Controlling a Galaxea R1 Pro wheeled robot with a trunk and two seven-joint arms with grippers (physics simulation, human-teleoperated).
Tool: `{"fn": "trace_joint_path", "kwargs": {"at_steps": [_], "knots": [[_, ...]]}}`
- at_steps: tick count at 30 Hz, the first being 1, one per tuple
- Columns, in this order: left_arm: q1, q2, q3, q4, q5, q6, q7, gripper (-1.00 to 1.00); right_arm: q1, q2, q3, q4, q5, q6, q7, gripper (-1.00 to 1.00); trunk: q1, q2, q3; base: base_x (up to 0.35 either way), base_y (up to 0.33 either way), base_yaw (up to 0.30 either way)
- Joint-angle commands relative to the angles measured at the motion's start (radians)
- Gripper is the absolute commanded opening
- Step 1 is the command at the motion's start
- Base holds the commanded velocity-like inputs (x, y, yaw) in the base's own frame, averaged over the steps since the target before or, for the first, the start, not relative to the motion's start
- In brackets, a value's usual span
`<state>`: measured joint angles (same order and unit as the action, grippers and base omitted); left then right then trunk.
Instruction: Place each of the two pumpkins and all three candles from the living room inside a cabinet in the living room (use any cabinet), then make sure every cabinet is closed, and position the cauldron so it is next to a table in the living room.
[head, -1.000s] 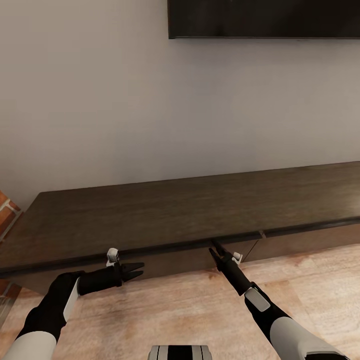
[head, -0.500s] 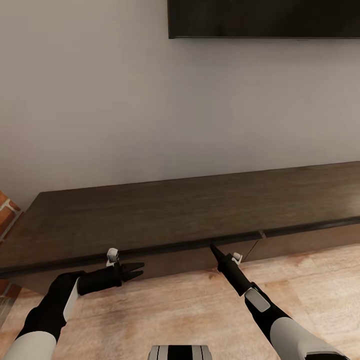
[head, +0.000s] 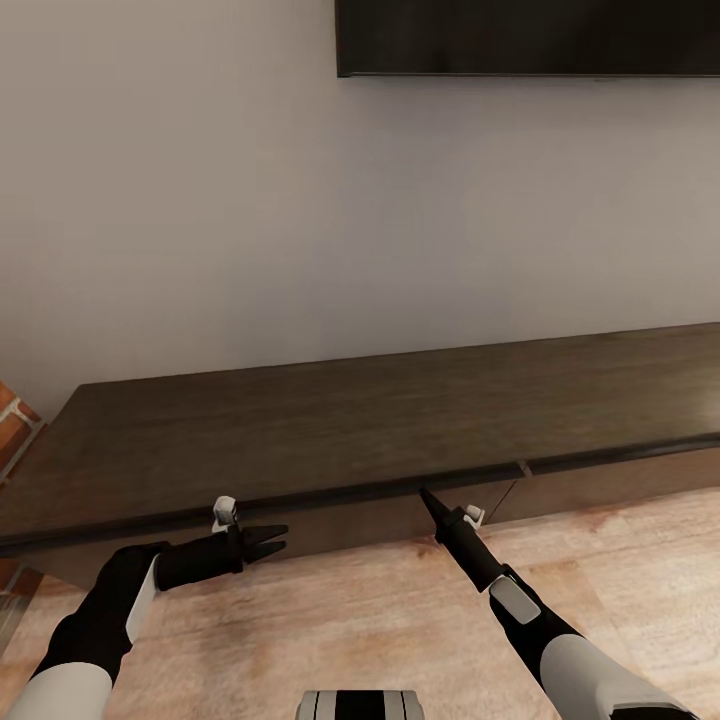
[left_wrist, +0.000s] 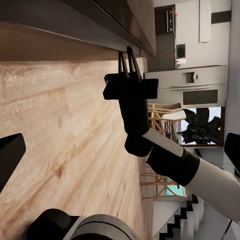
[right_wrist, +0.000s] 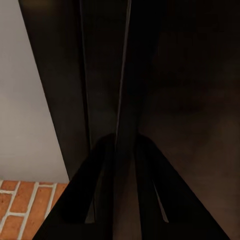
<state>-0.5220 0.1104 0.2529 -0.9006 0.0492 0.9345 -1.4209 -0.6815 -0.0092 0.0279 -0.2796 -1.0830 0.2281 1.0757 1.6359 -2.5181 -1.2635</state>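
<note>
While head view sees right end effector (head: 426, 497) pinched at cabinet (head: 360, 430) lip, left end effector (head: 272, 541) spread, left wrist adds kitchen (left_wrist: 192, 60).

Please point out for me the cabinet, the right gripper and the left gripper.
cabinet (head: 330, 430): head view, on its flat dark top.
right gripper (head: 424, 495): head view, fingertips at the cabinet's front edge.
left gripper (head: 278, 538): head view, between its fingertips.

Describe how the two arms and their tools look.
Both arms have glossy white shells near the body, then black segments toward the wrist, each with a pale grey panel on the forearm. Each wrist carries a small white block. The left tool and the right tool are black, with slim tapered pointed fingers. No cables are visible.
</note>
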Motion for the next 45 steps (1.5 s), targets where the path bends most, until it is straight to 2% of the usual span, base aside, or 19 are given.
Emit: {"fn": "trace_joint_path", "kwargs": {"at_steps": [1, 36, 37, 42, 45], "knots": [[-0.001, 0.000, 0.000, 0.000, 0.001, 0.010, -0.003, 1.00, -0.001, 0.000, 0.003, -0.001, -0.017, 0.019, 0.010, -1.00, 0.000, 0.000, -0.001, 0.000, 0.000, 0.000], [-0.001, 0.000, 0.000, 0.000, 0.002, 0.006, -0.004, 1.00, -0.001, 0.000, 0.003, -0.001, -0.017, 0.020, 0.010, -1.00, 0.000, 0.000, -0.001, -0.057, 0.000, 0.000], [0.005, 0.006, -0.006, 0.002, 0.008, 0.006, -0.010, 1.00, -0.001, -0.007, -0.017, 0.006, -0.012, 0.003, -0.006, -1.00, 0.000, 0.000, -0.001, 0.000, 0.000, 0.000], [0.019, 0.004, -0.013, 0.002, 0.009, 0.006, -0.015, 1.00, -0.001, -0.011, 0.000, 0.003, -0.012, -0.007, -0.007, -1.00, 0.000, 0.000, -0.001, 0.000, 0.000, 0.000], [0.020, -0.002, -0.014, 0.002, 0.007, 0.005, -0.032, 1.00, -0.001, -0.023, 0.030, -0.009, -0.013, -0.018, -0.014, -1.00, 0.000, 0.000, -0.001, 0.000, 0.000, 0.000]]}}
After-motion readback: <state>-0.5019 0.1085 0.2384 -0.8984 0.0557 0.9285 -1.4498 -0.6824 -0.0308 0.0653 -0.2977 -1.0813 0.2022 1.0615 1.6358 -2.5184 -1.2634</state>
